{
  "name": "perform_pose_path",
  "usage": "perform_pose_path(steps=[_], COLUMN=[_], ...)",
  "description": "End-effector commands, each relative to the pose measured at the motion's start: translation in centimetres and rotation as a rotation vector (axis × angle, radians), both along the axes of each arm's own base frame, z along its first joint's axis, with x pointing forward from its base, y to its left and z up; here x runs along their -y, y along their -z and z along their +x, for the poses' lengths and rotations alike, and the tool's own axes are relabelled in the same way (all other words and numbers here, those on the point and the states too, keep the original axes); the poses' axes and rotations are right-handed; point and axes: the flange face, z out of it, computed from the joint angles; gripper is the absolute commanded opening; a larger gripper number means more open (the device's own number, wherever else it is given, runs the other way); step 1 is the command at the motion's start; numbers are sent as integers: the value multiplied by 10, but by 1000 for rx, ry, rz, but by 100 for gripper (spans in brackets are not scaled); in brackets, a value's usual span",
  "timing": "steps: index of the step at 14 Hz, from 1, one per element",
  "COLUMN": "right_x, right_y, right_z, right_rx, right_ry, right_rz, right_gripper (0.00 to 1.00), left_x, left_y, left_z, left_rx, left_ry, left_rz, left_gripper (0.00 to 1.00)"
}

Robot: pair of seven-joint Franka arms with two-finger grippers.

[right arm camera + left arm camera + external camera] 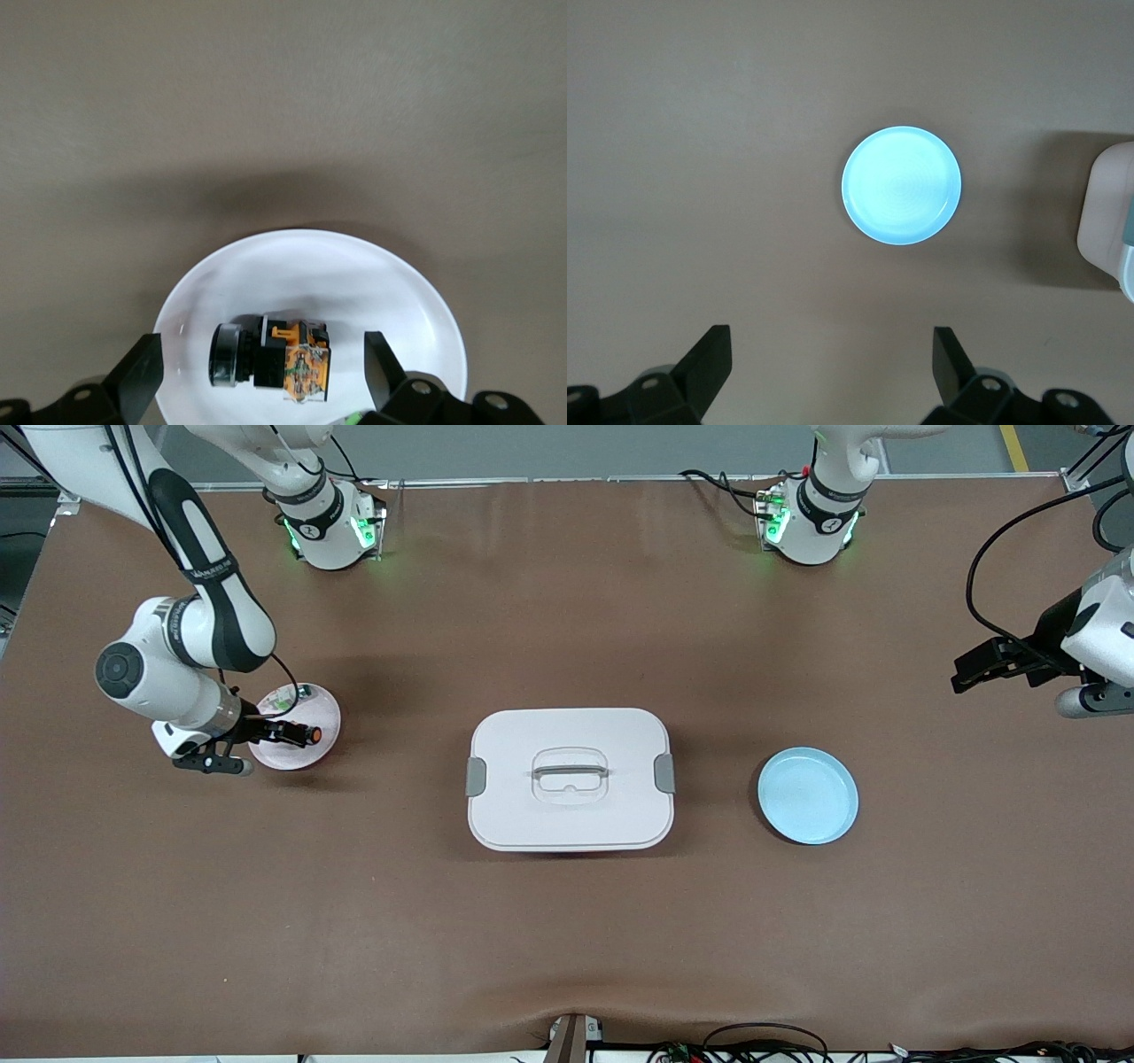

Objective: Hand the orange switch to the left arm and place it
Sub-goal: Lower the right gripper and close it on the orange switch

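Note:
The orange switch (270,357) lies on its side on a white plate (372,274) toward the right arm's end of the table. It has a black round cap and an orange block end. My right gripper (261,372) is open just above the plate, one finger on each side of the switch, with a gap at both. In the front view the switch (310,735) shows at the tip of the right gripper (282,732). The box (570,779) stands mid-table with its lid on. My left gripper (966,673) hangs open and empty, high at the left arm's end.
A light blue plate (807,794) lies empty between the box and the left arm's end; the left wrist view shows this plate (902,184) and a box corner (1106,221). A small white-and-green part (288,695) sits on the white plate's rim, farther from the front camera than the switch.

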Motion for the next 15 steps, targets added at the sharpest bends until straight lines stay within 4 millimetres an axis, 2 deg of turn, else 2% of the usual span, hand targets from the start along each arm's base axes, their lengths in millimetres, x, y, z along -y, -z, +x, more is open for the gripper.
perform_pose_path(steps=[1, 7, 15], right_x=[-1, -6, -6], right_y=[8, 27, 36], right_z=[-3, -11, -15], right_rx=[-9, -48, -65], right_ry=[17, 9, 14], right_rz=[2, 6, 7], right_gripper=[100, 100, 100], left_x=[-1, -1, -2], left_y=[-5, -5, -4], left_z=[2, 2, 2], left_rx=[-6, -6, -8], left_ry=[2, 1, -1], left_rz=[10, 10, 10], left_gripper=[100, 100, 100])
